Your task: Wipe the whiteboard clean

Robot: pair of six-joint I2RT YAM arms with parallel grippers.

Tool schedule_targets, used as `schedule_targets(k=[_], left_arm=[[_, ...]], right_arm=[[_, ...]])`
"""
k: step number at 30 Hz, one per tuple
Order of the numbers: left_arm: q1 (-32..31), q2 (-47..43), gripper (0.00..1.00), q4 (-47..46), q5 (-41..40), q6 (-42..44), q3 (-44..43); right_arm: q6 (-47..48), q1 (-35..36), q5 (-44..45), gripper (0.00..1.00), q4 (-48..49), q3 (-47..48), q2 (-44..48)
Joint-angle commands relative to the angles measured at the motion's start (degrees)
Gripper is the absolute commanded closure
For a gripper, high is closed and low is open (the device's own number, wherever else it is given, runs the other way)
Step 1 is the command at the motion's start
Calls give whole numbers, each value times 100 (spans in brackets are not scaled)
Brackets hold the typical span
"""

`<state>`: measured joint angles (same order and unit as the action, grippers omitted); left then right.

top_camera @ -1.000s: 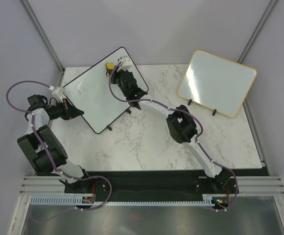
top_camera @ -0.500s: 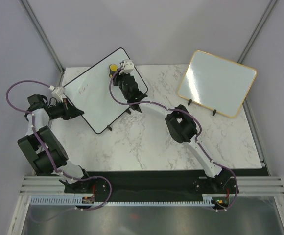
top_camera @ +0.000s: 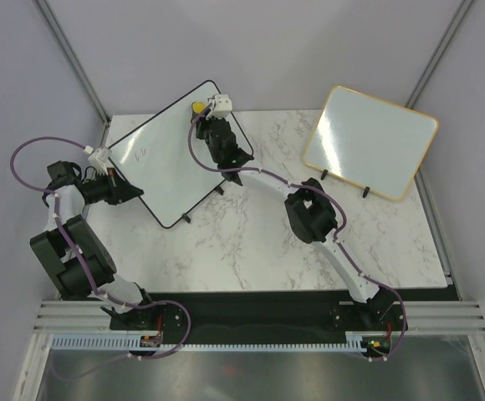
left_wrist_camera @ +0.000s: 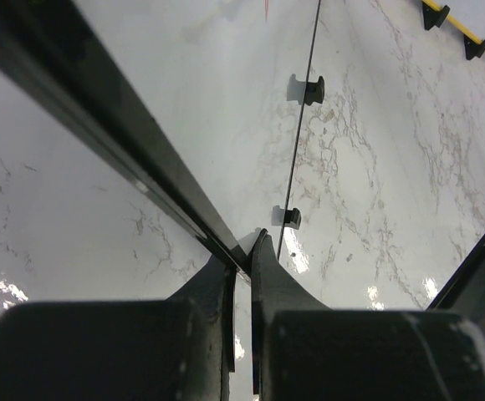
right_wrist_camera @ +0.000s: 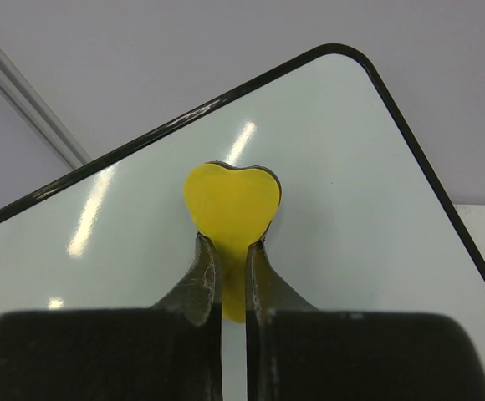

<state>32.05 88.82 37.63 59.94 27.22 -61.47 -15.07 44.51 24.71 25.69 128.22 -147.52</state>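
Observation:
The whiteboard (top_camera: 176, 159) has a thin black frame and stands tilted at the table's far left, with faint red marks (top_camera: 140, 153) near its left part. My left gripper (top_camera: 131, 190) is shut on its near-left frame edge; in the left wrist view the two fingers (left_wrist_camera: 241, 261) pinch the black frame (left_wrist_camera: 100, 125). My right gripper (top_camera: 201, 117) is shut on a yellow heart-shaped eraser (top_camera: 196, 107) pressed on the board near its far corner. In the right wrist view the eraser (right_wrist_camera: 232, 200) rests on the white surface (right_wrist_camera: 351, 217) between the gripper (right_wrist_camera: 232, 255) fingers.
A gold-framed white board (top_camera: 370, 142) stands at the table's far right on small black feet; its yellow edge shows in the left wrist view (left_wrist_camera: 477, 43). The marble table (top_camera: 251, 242) spreads in front. Grey walls and a slanted pole (top_camera: 71, 54) close the far side.
My right gripper has slid the yellow eraser up and to the right, toward the whiteboard's far corner. The left gripper has kept its hold on the frame.

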Motion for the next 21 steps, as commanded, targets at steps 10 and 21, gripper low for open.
schedule_targets(k=[10, 21], left_arm=[[3, -172, 98, -985, -1020, 1400, -40], [3, -189, 98, -994, -1002, 1391, -31]], right_arm=[[-94, 303, -677, 100, -433, 264, -365], [768, 1578, -2014, 100, -275, 721, -576]])
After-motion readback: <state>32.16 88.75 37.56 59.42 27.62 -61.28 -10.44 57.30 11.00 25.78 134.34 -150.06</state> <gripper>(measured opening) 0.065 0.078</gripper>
